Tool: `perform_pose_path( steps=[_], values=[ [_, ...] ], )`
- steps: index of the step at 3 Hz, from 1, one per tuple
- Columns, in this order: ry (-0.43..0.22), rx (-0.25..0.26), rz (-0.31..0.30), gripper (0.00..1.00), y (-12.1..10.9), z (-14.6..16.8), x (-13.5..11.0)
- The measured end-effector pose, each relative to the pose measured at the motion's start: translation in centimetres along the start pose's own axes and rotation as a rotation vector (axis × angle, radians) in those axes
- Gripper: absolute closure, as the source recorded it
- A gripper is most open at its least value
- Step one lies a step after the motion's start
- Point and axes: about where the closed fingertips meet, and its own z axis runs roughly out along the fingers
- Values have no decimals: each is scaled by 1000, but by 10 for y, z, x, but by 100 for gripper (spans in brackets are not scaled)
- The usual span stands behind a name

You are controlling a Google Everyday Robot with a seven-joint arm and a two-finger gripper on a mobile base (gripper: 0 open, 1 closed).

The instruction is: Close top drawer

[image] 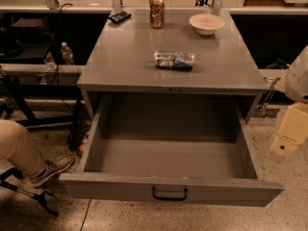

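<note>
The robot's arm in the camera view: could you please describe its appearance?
At the right edge, beside the top drawer, the arm is a smooth, rounded white shell; below it the tool is a blocky cream piece with a small dark round mark. No cables or lettering show.
</note>
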Motion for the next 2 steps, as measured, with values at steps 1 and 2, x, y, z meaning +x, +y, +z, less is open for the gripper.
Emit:
perform_pose_path(
  steps=[1, 2],
  values=[
    [47, -32, 64, 15, 10, 14, 14],
    [99, -71, 156, 46, 30, 35, 35]
  ],
)
